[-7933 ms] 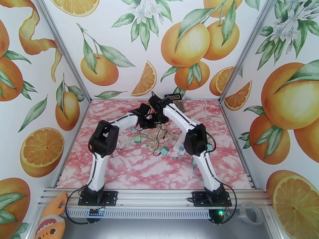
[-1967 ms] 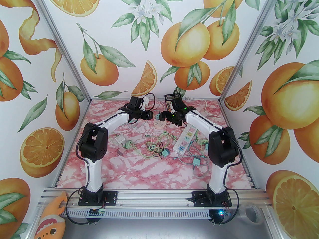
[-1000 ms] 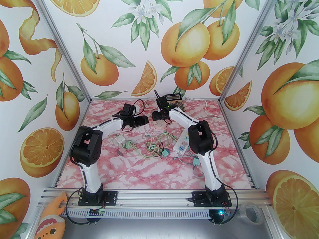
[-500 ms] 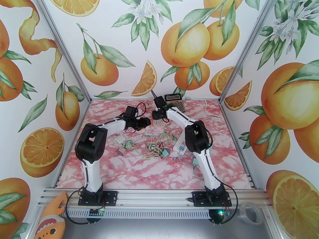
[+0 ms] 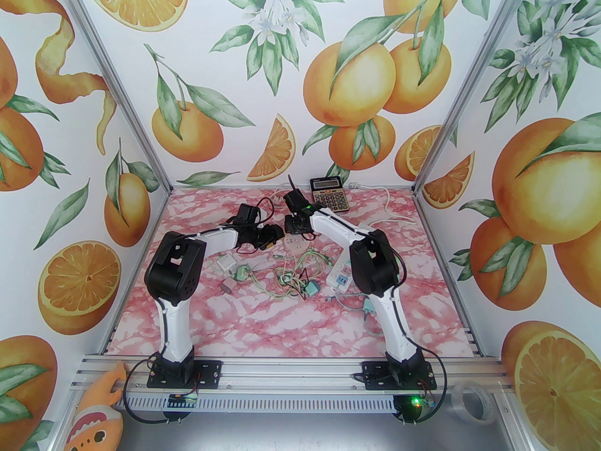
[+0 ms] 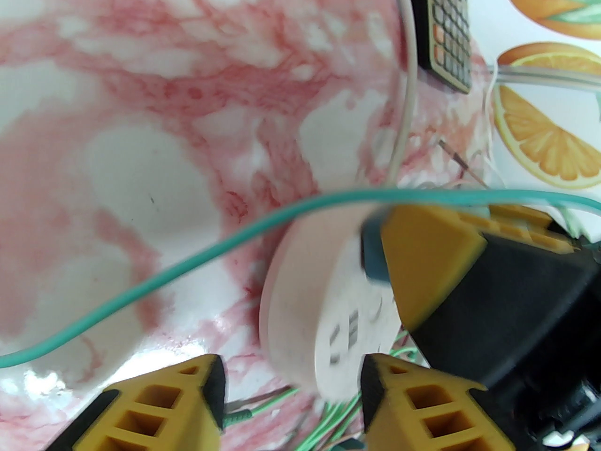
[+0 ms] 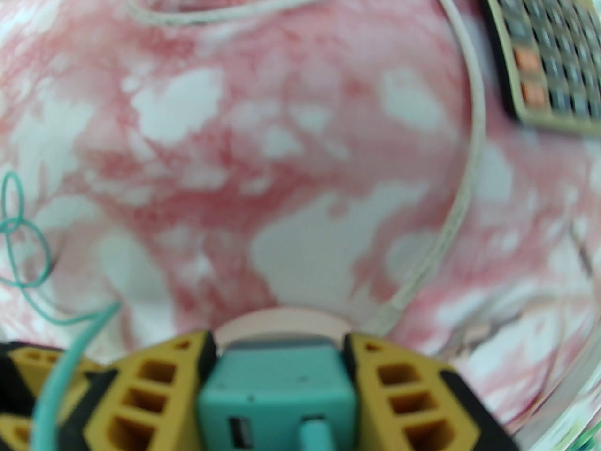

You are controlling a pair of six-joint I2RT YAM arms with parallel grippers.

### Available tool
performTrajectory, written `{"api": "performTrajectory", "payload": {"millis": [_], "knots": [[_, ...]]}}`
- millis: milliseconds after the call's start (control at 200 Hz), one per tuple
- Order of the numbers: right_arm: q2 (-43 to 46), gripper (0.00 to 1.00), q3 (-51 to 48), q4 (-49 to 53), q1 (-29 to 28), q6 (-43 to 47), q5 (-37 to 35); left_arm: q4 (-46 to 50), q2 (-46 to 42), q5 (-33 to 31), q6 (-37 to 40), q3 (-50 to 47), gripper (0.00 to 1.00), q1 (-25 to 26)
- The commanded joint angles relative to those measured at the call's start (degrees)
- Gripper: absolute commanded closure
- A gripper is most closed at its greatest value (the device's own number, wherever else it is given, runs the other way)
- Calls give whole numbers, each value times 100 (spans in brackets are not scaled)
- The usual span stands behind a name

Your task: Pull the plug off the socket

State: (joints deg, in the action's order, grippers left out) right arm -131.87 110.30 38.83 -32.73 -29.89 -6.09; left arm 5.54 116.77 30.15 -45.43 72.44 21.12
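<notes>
at bottom centre of the right wrist view, your right gripper [image 7: 277, 346] has just clamped the teal plug [image 7: 277, 392], seated in the round socket [image 6: 305, 299]; left gripper [image 6: 291, 376], jaws apart, isn't bracing it yet.

You won't find any legible txt here. The calculator [image 5: 330, 195], upper centre of the top view, has a small brand line above its display, too tiny to read; its keys (upper right in both wrist views) are blurred, no digits made out. The power strip [image 5: 340, 275], right of centre, carries coloured stickers w/ lettering too small to read. The socket [image 6: 324, 299] has a faint mark by its slots, lower centre of the left wrist view, too blurred. The plug [image 7: 277, 392]: nothing readable either.
</notes>
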Motion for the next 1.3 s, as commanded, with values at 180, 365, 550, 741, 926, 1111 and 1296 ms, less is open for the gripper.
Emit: {"api": "performTrajectory", "payload": {"millis": [180, 365, 550, 741, 926, 1111, 1296], "knots": [[137, 68, -8, -110, -9, -823, -113, -211, 352, 22, -10, -47, 54, 278], [127, 68, -19, -135, -54, -749, -133, 489, 710, -357, 203, 179, 62, 348], [34, 68, 24, -140, -123, -483, -183, 1193, 1044, -664, 436, 464, 71, 435], [-113, 68, 221, -35, -261, -335, -106, 1774, 1252, -985, 630, 725, 72, 550], [-409, 68, 729, 278, -475, -277, -74, 2018, 1394, -1090, 687, 847, 73, 619], [-571, 68, 1046, 467, -575, -298, -15, 2141, 1437, -1132, 693, 951, 73, 665], [-303, 68, 772, 325, -375, -369, 135, 2267, 1438, -1171, 685, 960, 74, 660]]}}
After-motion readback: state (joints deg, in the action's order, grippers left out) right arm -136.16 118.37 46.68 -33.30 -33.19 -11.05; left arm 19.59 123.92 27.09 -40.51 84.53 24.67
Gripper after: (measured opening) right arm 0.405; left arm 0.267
